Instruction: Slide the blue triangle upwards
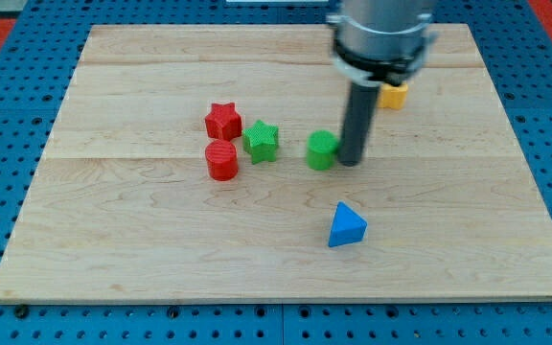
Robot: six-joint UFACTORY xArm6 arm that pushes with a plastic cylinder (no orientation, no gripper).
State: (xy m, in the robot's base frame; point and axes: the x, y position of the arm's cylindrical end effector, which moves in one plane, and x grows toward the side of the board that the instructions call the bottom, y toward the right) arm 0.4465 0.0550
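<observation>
The blue triangle (346, 226) lies on the wooden board (113, 240), right of centre and toward the view's bottom. My tip (352, 161) stands on the board above the blue triangle, well apart from it. The tip is right next to the green block (322, 149), on that block's right side. The dark rod rises from the tip to the arm's grey body at the view's top.
A red star (223, 121), a red cylinder (222, 160) and a green star (261, 141) cluster left of the green block. A yellow block (393, 95) sits at the view's upper right, partly hidden by the arm. Blue pegboard surrounds the board.
</observation>
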